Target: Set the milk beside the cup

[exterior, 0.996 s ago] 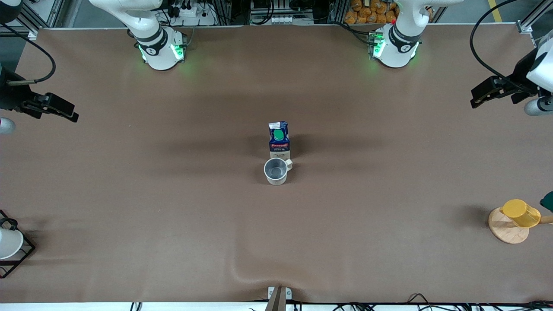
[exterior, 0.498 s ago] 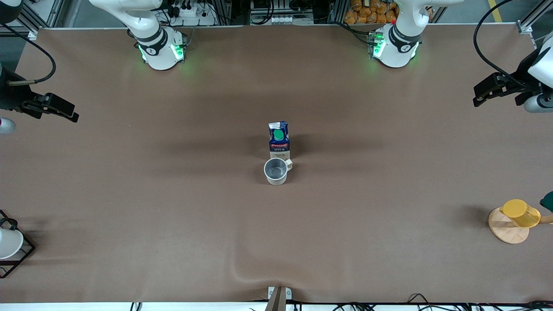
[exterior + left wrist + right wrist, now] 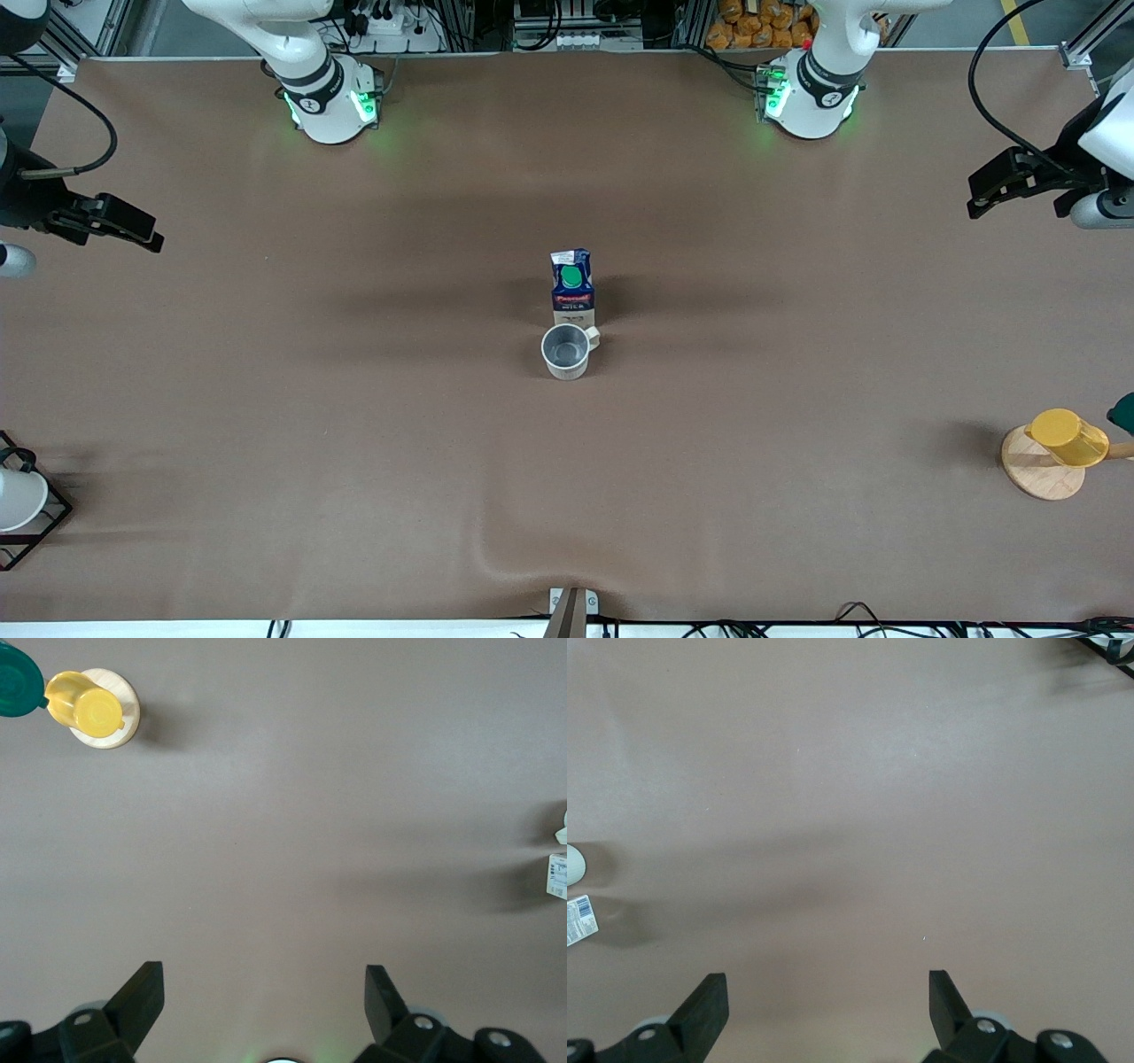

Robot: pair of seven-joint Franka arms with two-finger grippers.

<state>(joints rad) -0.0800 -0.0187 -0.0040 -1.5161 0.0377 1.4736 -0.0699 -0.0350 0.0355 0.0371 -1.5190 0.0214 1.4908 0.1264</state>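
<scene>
Centrally in the front view, the milk (image 3: 572,288) stands upright on the table (image 3: 354,425), just beside the cup (image 3: 565,351), which sits nearer the camera. Left gripper (image 3: 997,193) at the frame's right edge and right gripper (image 3: 120,229) at its left edge hover over bare table, fingers (image 3: 142,997) spread, empty. Yellow cup (image 3: 1067,437) on a wooden disc (image 3: 1036,474), lower right.
</scene>
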